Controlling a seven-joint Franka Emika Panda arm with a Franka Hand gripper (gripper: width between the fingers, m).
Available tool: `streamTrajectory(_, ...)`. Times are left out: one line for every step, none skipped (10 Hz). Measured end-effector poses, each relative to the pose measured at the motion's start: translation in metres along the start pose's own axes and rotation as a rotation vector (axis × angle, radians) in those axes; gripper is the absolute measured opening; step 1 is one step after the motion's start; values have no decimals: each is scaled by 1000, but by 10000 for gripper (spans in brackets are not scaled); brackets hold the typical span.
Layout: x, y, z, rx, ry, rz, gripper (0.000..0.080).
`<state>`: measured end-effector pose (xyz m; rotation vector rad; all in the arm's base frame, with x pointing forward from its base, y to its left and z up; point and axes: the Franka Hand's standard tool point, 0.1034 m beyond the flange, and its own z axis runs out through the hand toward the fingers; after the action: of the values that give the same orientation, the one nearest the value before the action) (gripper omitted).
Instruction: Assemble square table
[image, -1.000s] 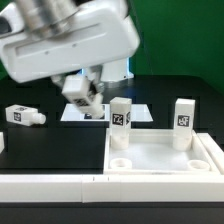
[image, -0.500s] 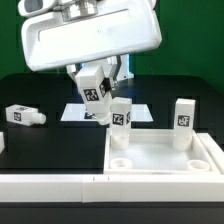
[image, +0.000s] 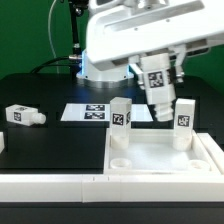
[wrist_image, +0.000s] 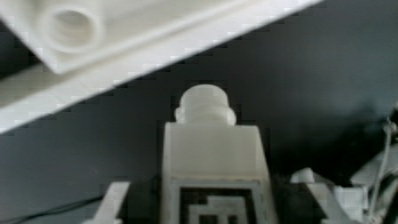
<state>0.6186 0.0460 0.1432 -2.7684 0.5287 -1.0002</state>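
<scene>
**A:** Where is the gripper (image: 158, 78), and what are its fingers doing?

**B:** Read the exterior view as a clock face. The gripper hangs at about two o'clock, under the big white arm (image: 130, 35). Its fingers are clenched on a short white leg (image: 159, 98). The tag faces the camera, and the leg is slightly tilted and clear of the table.

**A:** Does the wrist view agree?

**B:** Yes. There the same leg (wrist_image: 210, 150) sits between the two fingers (wrist_image: 365, 192). Its round peg (wrist_image: 205, 100) points away from the gripper (wrist_image: 240, 205), over the dark table (wrist_image: 302, 90). Beyond it shows a corner of the slab (wrist_image: 143, 50) with a round socket (wrist_image: 68, 25).

**A:** And the slab itself?

**B:** The white square slab (image: 160, 150) lies at about five o'clock, raised rim up. Two more legs stand upright at its far corners: the centre leg (image: 121, 116) at the middle of the dial and the three o'clock leg (image: 184, 115). The held leg hangs between them, nearer the three o'clock leg. Whether it touches that one cannot be told. Two round sockets (image: 118, 160) show at the near corners.

**A:** Anything else?

**B:** A fourth leg (image: 24, 116) lies on its side at nine o'clock, well apart from the slab. The marker board (image: 92, 112) lies flat just behind the centre leg. White border bars (image: 50, 186) run along the edge from six to eight o'clock.
</scene>
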Motion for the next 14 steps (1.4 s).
streamTrajectory(-10,5,6,-8,-32,-2,281)
streamTrajectory(-12,6,7,-7,-62,3,281)
streamTrajectory(-11,5,7,-7,-60,2,282)
streamTrajectory(-13,4,7,-5,-65,-7,282)
streamTrajectory(-18,-10,12,21,-110,-132,282)
streamTrajectory(-20,-26,17,48,-119,-206,282)
streamTrajectory(-26,-30,19,45,-92,-163,282)
streamTrajectory(-28,-29,19,44,-101,-169,282)
streamTrajectory(-28,-28,19,44,-101,-168,282)
streamTrajectory(-28,-28,20,44,-101,-168,282)
streamTrajectory(-29,-29,20,45,-99,-194,282)
streamTrajectory(-35,-33,24,47,-103,-312,282)
streamTrajectory(-34,-36,30,45,-103,-422,282)
streamTrajectory(-36,-39,33,37,-100,-468,282)
